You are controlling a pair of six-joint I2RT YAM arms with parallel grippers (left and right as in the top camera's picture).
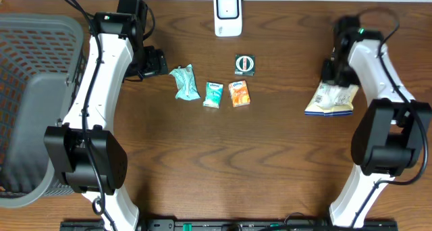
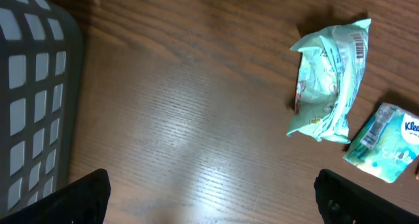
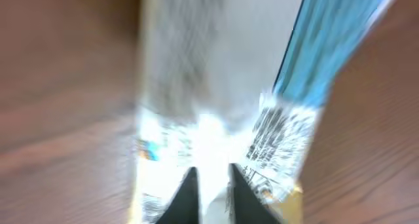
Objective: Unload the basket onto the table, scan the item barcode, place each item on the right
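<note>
A white and blue snack bag (image 1: 329, 99) lies on the table at the right, its printed barcode side showing in the right wrist view (image 3: 196, 86). My right gripper (image 3: 212, 168) is down on the bag, its fingers a narrow gap apart with a fold of the bag between them; that view is blurred. The white scanner (image 1: 228, 13) stands at the table's far edge, centre. My left gripper (image 2: 213, 204) hovers wide open over bare wood, left of a crumpled teal packet (image 2: 330, 80), holding nothing.
A grey basket (image 1: 27, 89) fills the left side. In the middle lie the teal packet (image 1: 183, 82), a small tissue pack (image 1: 213, 94), an orange pack (image 1: 239, 94) and a black round-marked item (image 1: 245, 64).
</note>
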